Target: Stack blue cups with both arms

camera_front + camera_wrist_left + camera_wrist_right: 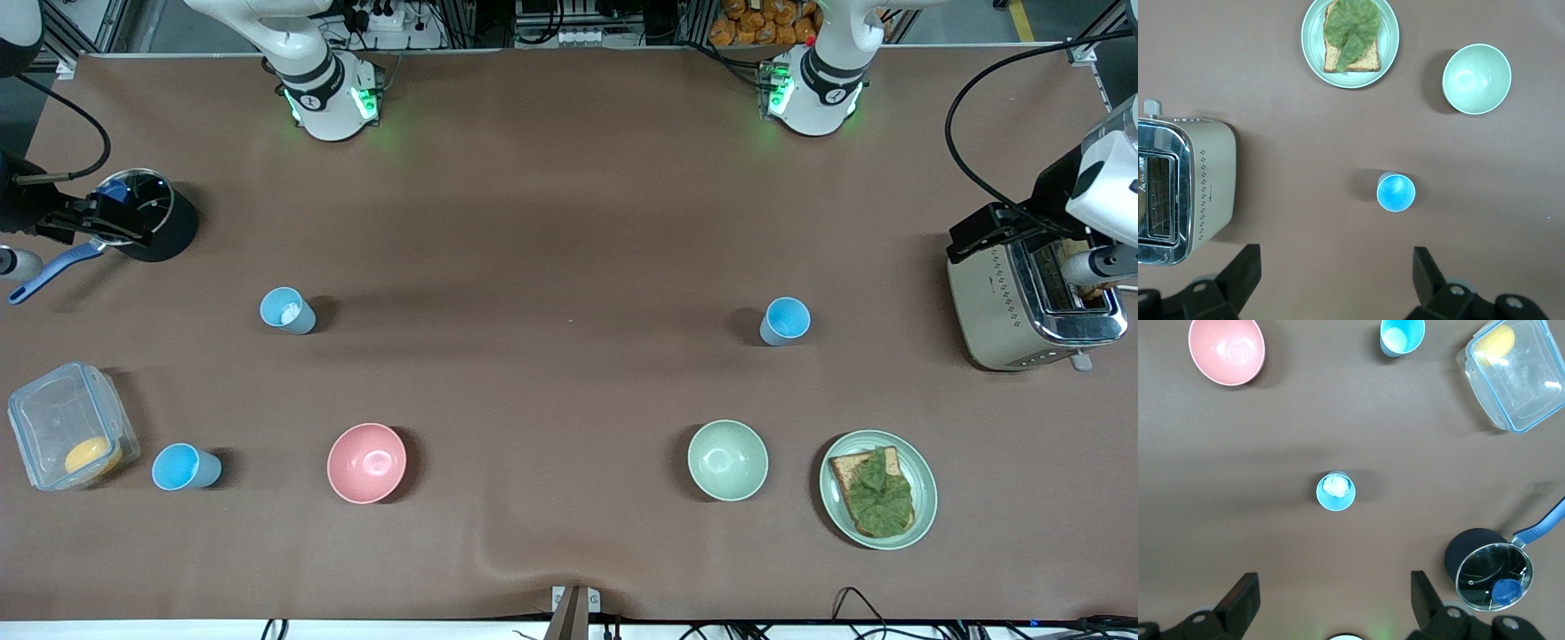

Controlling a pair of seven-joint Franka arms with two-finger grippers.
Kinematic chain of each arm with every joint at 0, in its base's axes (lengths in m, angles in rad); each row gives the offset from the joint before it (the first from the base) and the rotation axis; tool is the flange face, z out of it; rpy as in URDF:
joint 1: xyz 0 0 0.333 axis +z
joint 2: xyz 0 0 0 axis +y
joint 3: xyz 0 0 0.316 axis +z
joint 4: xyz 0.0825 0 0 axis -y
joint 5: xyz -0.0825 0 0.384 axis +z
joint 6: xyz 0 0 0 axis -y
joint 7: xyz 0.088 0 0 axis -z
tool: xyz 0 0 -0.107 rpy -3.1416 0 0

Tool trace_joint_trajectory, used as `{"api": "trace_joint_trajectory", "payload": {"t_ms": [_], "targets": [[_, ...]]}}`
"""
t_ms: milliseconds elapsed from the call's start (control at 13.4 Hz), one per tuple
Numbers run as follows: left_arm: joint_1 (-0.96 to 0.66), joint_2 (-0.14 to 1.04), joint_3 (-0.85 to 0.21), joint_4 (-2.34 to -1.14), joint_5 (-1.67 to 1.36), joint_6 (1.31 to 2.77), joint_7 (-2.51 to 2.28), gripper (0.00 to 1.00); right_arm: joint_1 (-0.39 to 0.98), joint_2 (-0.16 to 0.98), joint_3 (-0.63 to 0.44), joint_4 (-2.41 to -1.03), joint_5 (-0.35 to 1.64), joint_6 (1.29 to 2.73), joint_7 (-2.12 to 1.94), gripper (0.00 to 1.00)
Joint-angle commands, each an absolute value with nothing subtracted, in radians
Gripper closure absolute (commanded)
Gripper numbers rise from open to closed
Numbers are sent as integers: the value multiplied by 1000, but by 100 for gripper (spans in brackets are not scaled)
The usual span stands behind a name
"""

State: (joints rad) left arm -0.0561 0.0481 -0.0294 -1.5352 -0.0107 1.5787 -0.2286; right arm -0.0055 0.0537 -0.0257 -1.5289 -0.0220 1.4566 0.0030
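Three blue cups stand upright and apart on the brown table. One with a white bit inside is toward the right arm's end. Another cup stands nearer the front camera, beside a clear box. The third cup is toward the left arm's end. My left gripper hangs open high over the table beside that third cup, holding nothing. My right gripper is open too, high over the table beside the cup with the white bit. Both grippers show in the front view.
A pink bowl and a pale-green bowl sit nearer the front camera. A plate with toast and a toaster are at the left arm's end. A clear lidded box and a black pot are at the right arm's end.
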Motion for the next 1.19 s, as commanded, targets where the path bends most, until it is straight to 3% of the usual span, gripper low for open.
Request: {"api": "trace_joint_trajectory", "payload": {"t_ms": [0, 1116], "targets": [[-61, 43, -32, -1536, 12, 1588, -235, 0, -14, 58, -23, -1526, -29, 1445, 2, 0], [-63, 44, -32, -1534, 12, 1591, -235, 0, -14, 61, -23, -1522, -32, 1442, -118, 0]]}}
